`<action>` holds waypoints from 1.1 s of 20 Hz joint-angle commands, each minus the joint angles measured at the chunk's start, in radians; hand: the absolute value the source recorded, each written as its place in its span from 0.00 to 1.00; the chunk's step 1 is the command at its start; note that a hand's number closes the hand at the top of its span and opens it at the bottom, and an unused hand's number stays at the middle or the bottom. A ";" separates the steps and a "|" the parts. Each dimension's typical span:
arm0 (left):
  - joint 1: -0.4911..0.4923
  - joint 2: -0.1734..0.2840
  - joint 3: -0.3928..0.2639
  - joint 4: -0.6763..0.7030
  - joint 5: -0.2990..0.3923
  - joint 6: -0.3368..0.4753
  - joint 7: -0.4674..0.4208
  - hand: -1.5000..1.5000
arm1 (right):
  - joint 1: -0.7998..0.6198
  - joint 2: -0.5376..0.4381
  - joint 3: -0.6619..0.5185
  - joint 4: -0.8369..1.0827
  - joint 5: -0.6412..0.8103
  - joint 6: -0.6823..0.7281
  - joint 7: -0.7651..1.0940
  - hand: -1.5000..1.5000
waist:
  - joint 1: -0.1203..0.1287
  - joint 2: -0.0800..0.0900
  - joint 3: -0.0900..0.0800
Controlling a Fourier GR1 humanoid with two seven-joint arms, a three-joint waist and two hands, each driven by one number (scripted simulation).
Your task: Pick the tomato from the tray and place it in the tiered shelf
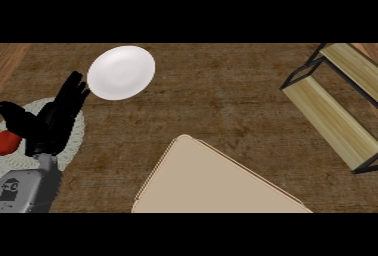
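We begin at the left hand (52, 120), which enters from the lower left on its grey forearm (26, 190). Its fingers (70, 92) are extended straight, reaching up toward the white plate (121, 72), while the thumb (15, 114) spreads wide to the left. The hand is thus open and holds nothing.

Just beside the palm, under the thumb at the view's left edge, we see the tomato (6, 142), a red form only partly in frame. It lies on the tray (70, 145), a pale round piece with a ribbed rim over which the hand is spread. We cannot tell whether thumb and tomato touch.

Farther out, the beige cutting board (214, 185) occupies the lower middle of the wooden counter (221, 95). The tiered shelf (332, 105), two light wooden boards in a black frame, stands at the far right, well apart from the tray. The right hand does not appear.

We judge the task to be at its opening step: the tomato is not yet grasped, and the shelf shows nothing on its boards. Closing on the tomato, lifting it, carrying it across the counter past the board, and setting it on a tier all remain.
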 commanded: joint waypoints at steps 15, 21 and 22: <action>-0.011 -0.034 0.035 0.013 -0.029 -0.046 0.000 0.50 | 0.042 -0.226 -0.238 0.549 -0.123 0.021 -0.488 1.00 | 0.015 0.003 -0.001; -0.085 -0.011 0.056 0.040 -0.017 -0.057 0.026 0.50 | -0.001 -0.196 -0.220 0.741 0.034 -0.196 -0.560 0.00 | 0.021 0.005 -0.001; 0.001 -0.056 0.012 -0.012 -0.051 -0.038 -0.009 0.50 | -0.025 -0.251 -0.258 0.788 -0.014 -0.169 -0.581 0.00 | 0.022 0.003 -0.001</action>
